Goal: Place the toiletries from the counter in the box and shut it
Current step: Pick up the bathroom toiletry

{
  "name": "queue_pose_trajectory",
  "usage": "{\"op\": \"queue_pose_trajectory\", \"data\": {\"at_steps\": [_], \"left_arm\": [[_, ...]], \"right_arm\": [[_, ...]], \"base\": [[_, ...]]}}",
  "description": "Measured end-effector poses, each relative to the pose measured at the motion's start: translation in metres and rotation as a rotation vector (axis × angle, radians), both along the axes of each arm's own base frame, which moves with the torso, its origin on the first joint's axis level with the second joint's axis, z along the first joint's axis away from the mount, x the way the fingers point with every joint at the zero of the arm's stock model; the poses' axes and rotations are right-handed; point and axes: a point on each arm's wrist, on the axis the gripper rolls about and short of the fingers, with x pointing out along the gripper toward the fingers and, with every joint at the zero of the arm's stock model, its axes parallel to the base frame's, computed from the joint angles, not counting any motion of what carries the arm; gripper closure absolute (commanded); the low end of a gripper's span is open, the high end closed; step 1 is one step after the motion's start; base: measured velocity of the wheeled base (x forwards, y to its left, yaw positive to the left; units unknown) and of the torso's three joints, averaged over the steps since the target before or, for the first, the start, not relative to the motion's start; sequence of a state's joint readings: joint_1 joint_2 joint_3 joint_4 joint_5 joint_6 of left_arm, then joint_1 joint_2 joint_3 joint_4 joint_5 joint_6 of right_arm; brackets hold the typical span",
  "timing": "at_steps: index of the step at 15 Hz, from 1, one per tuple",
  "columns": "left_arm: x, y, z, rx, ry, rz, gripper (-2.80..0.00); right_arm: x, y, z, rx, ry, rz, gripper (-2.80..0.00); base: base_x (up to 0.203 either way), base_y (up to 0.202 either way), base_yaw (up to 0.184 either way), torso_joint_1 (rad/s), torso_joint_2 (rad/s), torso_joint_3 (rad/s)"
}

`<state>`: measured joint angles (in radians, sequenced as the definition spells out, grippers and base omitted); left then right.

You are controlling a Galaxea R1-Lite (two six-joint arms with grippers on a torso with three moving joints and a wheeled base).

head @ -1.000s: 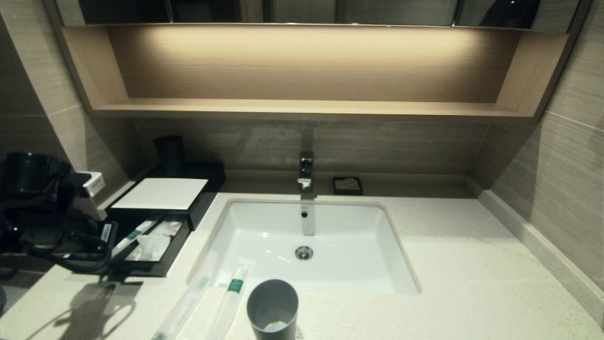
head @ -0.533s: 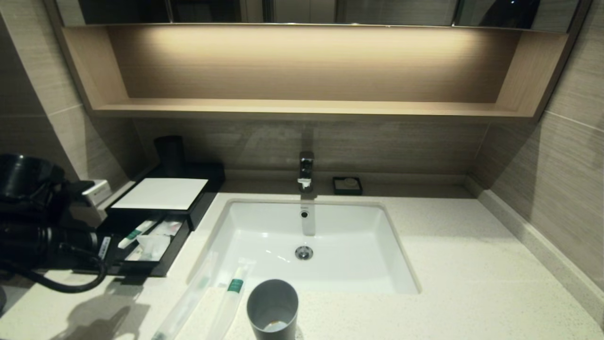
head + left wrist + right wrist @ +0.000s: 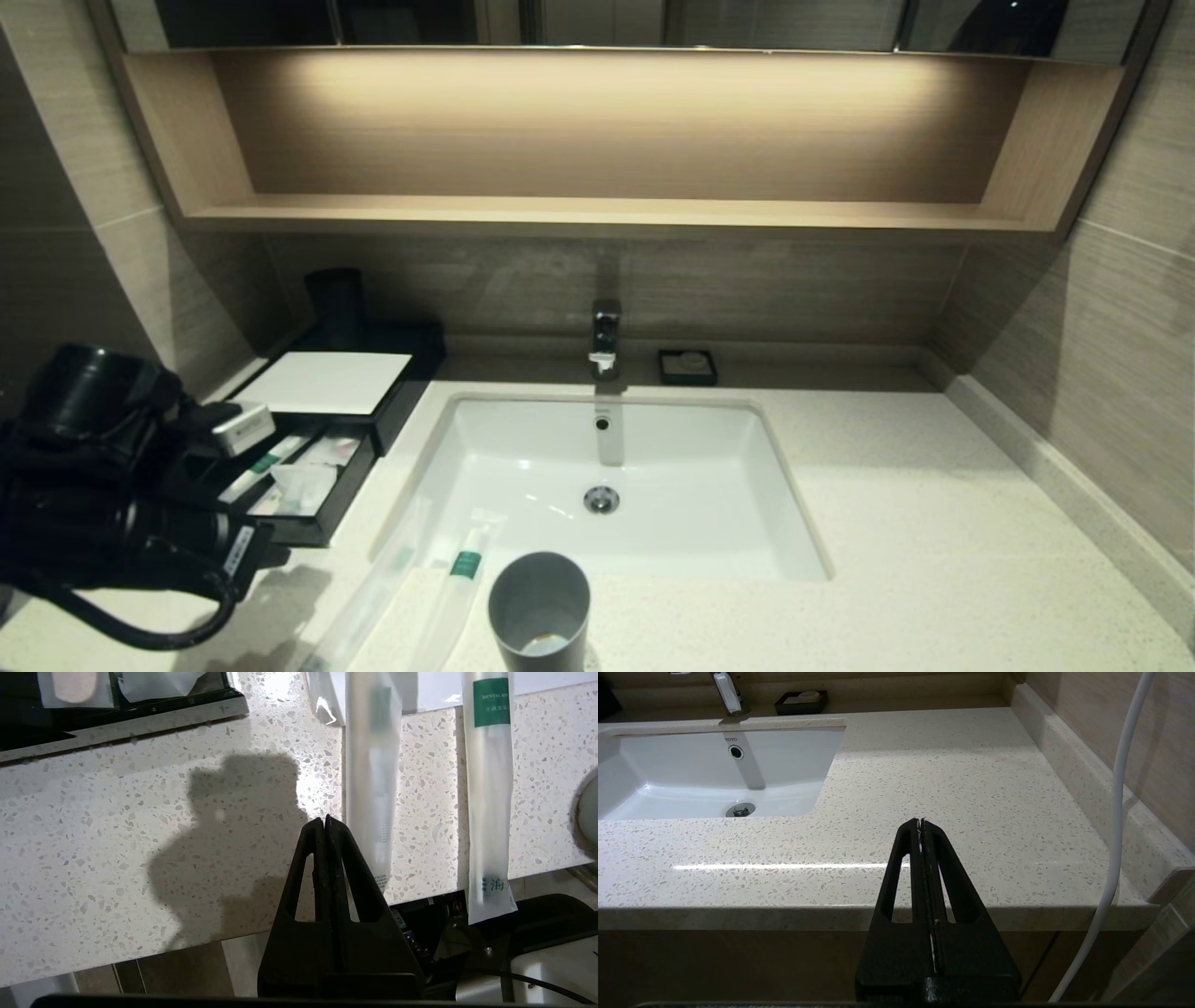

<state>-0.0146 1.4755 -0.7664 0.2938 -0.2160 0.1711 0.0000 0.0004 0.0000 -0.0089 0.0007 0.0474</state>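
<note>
Two toiletries lie on the counter [image 3: 934, 560] in front of the sink's left corner: a plain packet [image 3: 369, 597] and a green-banded packet [image 3: 459, 588]. Both show in the left wrist view, plain [image 3: 373, 765] and banded [image 3: 488, 788], with the banded one's near end over the counter's front edge. The black box [image 3: 322, 383] stands at the back left with its drawer [image 3: 308, 485] pulled open and small packets inside. My left arm [image 3: 121, 504] is in front of the drawer. My left gripper [image 3: 325, 820] is shut and empty, just beside the plain packet. My right gripper [image 3: 920, 821] is shut and empty at the counter's front right.
A grey cup [image 3: 540, 607] stands at the front edge, right of the banded packet. The sink basin [image 3: 709, 485], the faucet [image 3: 605, 341] and a small black soap dish [image 3: 687, 366] are behind. A black tumbler [image 3: 336, 303] stands behind the box. A white cable [image 3: 1115, 812] hangs at the right.
My left arm has moved from the drawer's left side forward and to the right, toward the packets on the counter. The drawer stays open and the packets have not moved.
</note>
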Motion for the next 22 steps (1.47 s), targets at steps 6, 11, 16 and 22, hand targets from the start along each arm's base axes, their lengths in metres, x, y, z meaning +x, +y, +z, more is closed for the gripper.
{"op": "queue_pose_trajectory", "data": {"at_steps": [6, 11, 16, 22], "left_arm": [[-0.009, -0.018, -0.002, -0.016, 0.060, -0.097, 0.00], [-0.013, -0.023, -0.005, -0.002, 0.103, -0.128, -2.80], [-0.014, -0.023, -0.008, 0.017, 0.136, -0.149, -2.80], [-0.008, -0.023, -0.018, 0.036, 0.179, -0.170, -2.80]], "right_arm": [[0.000, 0.000, 0.000, 0.000, 0.000, 0.000, 0.00], [0.000, 0.000, 0.000, 0.000, 0.000, 0.000, 0.00], [0.000, 0.000, 0.000, 0.000, 0.000, 0.000, 0.00], [0.000, 0.000, 0.000, 0.000, 0.000, 0.000, 0.00]], "base": [[0.000, 0.000, 0.000, 0.000, 0.00, 0.000], [0.000, 0.000, 0.000, 0.000, 0.00, 0.000], [0.000, 0.000, 0.000, 0.000, 0.00, 0.000], [0.000, 0.000, 0.000, 0.000, 0.00, 0.000]]}}
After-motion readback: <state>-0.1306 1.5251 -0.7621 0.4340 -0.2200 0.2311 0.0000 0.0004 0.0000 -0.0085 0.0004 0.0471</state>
